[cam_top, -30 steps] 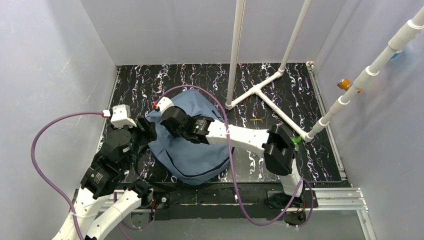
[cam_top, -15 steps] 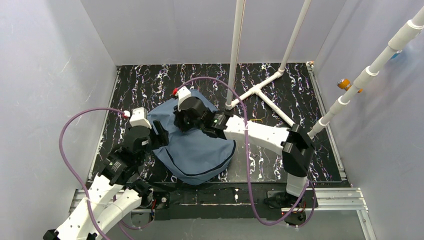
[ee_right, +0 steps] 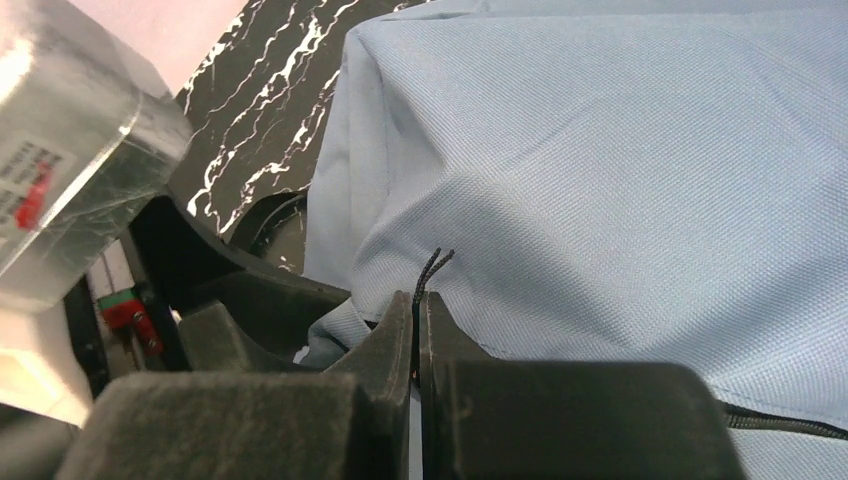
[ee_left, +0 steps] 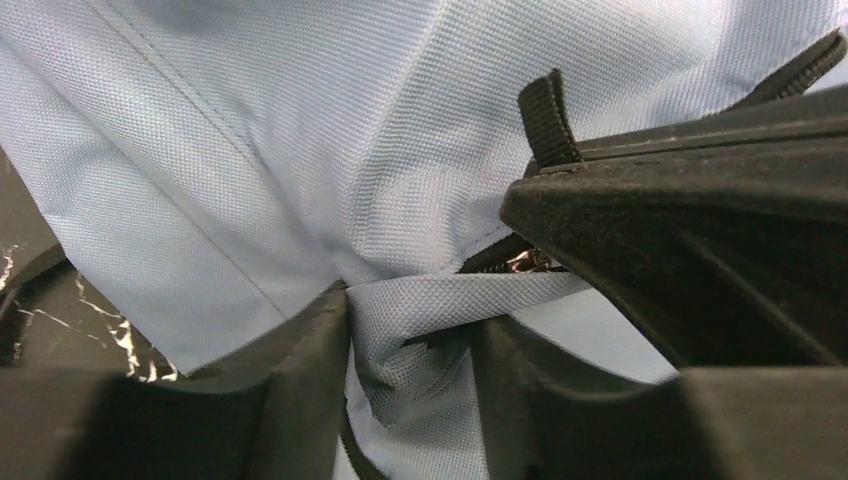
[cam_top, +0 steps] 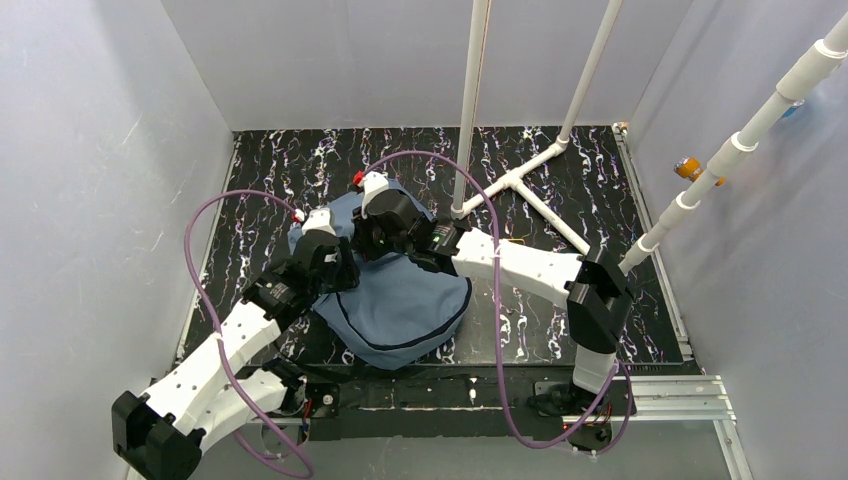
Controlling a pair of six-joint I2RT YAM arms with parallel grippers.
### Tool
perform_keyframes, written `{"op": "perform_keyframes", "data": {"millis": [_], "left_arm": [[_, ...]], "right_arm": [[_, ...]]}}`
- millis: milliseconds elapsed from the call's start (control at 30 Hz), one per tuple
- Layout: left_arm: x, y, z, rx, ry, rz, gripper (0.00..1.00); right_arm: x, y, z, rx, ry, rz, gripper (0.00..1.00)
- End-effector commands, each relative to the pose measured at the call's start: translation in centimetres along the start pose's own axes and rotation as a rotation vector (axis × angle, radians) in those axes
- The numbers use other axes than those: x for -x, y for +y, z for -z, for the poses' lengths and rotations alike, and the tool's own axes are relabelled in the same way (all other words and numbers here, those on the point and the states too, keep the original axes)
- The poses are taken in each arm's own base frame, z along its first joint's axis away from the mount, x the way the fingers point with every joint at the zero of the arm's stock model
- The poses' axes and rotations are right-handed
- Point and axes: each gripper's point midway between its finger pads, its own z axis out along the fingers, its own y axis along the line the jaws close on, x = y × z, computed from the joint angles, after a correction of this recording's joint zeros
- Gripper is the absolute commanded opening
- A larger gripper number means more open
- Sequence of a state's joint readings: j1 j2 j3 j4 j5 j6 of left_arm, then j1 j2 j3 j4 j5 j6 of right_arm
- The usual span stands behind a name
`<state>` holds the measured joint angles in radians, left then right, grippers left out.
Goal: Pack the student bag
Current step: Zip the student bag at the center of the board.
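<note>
The soft slate-blue fabric backpack [cam_top: 400, 300] lies on the black white-veined tabletop [cam_top: 600, 200]. The left gripper [ee_left: 415, 335] pinches a fabric fold, and the right gripper [ee_right: 420, 300] is clamped tight on a thin dark zipper cord [ee_right: 432, 262]. This appears to be the opening step. The next move likely calls for a steady pull along the zip.

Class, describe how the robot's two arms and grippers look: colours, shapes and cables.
Both the left arm and right arm have white links and chunky black joints. A looping, red-tipped purple cable runs along each. The left gripper and right gripper have matte black, blocky fingers.
</note>
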<state>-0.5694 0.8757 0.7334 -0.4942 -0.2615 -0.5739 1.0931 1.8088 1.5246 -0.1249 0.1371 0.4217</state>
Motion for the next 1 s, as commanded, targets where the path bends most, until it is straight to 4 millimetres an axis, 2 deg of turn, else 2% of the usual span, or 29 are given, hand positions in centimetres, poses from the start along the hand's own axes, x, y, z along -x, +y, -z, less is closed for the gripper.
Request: {"op": "perform_keyframes", "data": {"millis": [0,67,167,367,633,767,967], "left_arm": [[0.2,1.2,-0.2,0.062,-0.01,0.015,0.32],[0.0,1.7,-0.2,0.074,-0.017,0.023,0.16],[-0.1,2.5,0.1,0.088,-0.04,0.031,0.0],[-0.2,3.5,0.8,0.099,-0.081,0.04,0.0],[-1.2,3.3,1.0,0.054,-0.074,0.039,0.0],[-1.4,3.4,1.1,0.048,-0.08,0.042,0.0],[-1.1,3.6,1.5,0.052,-0.091,0.034,0.0]], "right_arm": [[5.1,-0.3,2.2,-0.053,-0.143,0.0,0.01],[5.6,-1.0,2.5,-0.096,-0.158,0.01,0.01],[6.6,-2.4,3.3,-0.167,-0.187,0.022,0.01],[8.6,-6.0,4.6,-0.251,-0.212,0.007,0.01],[10.8,-10.7,7.6,-0.367,-0.268,0.01,0.01],[10.0,-14.8,8.1,-0.433,-0.262,-0.014,0.01],[7.1,-19.6,7.8,-0.499,-0.229,-0.047,0.01]]}}
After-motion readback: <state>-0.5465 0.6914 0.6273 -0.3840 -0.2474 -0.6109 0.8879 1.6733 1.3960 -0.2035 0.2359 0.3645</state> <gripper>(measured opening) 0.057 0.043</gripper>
